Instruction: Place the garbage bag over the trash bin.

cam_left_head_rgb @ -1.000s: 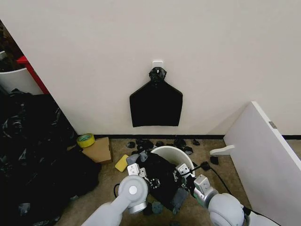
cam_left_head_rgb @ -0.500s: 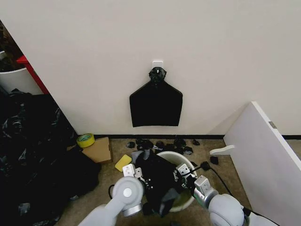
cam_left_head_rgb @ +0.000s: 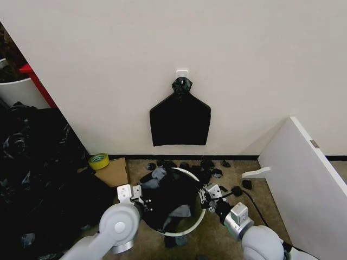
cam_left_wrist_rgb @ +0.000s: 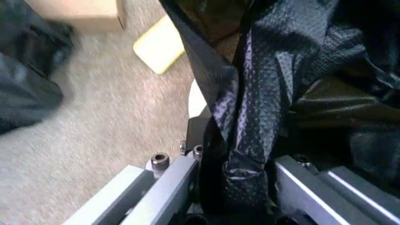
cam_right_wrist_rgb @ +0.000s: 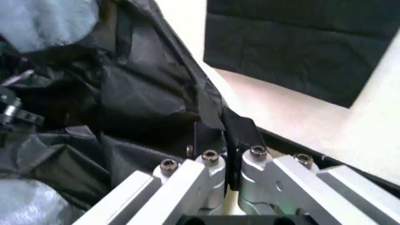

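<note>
The left gripper point(cam_left_head_rgb: 140, 196) and right gripper point(cam_left_head_rgb: 209, 196) each pinch the garbage bag point(cam_left_head_rgb: 172, 196) across the trash bin point(cam_left_head_rgb: 191, 227); spread evenly, then lower past its rim.

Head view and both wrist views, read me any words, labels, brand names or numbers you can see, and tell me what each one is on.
None can be read.
Cardboard box: plain, no print seen.
Yellow tape roll: no lettering legible.
Garbage bag and trash bin: unmarked.
Left gripper and right gripper: bare metal and screws, no marking.
</note>
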